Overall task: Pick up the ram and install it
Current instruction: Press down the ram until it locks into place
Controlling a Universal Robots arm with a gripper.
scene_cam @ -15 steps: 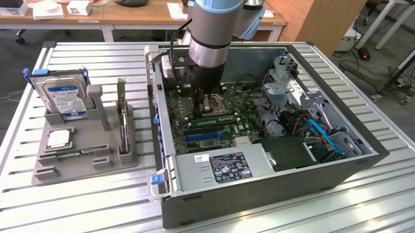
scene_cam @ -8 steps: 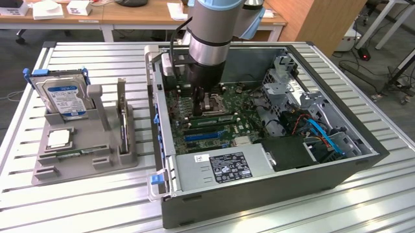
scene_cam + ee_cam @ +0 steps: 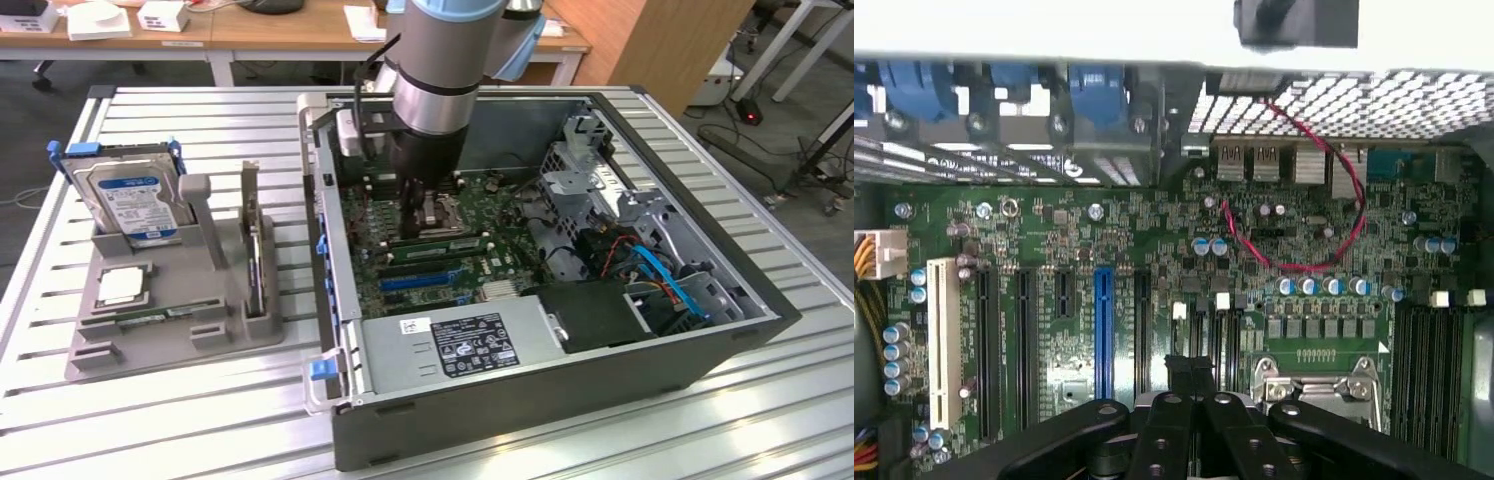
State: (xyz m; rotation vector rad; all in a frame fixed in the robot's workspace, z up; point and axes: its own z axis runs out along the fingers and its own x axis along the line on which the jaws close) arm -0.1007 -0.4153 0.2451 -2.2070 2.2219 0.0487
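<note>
My gripper [image 3: 414,200] hangs inside the open computer case [image 3: 747,300], just above the motherboard [image 3: 507,215] beside the CPU socket [image 3: 1319,378]. Its black fingers [image 3: 1172,372] are pressed together, and I see nothing between them in the wrist view. A thin green strip that looks like the ram [image 3: 144,317] lies in the front slot of the grey holder [image 3: 174,335], at the exterior view's left and far from the gripper. Another green stick [image 3: 434,241] sits in a slot on the motherboard just in front of the gripper.
The holder also carries a blue-labelled hard drive [image 3: 134,200], an upright dark card [image 3: 252,245] and a small square chip [image 3: 120,285]. Inside the case are the power supply [image 3: 461,345], blue cables [image 3: 667,280] and a metal drive cage [image 3: 587,165]. Dark empty memory slots [image 3: 1424,345] lie beside the socket.
</note>
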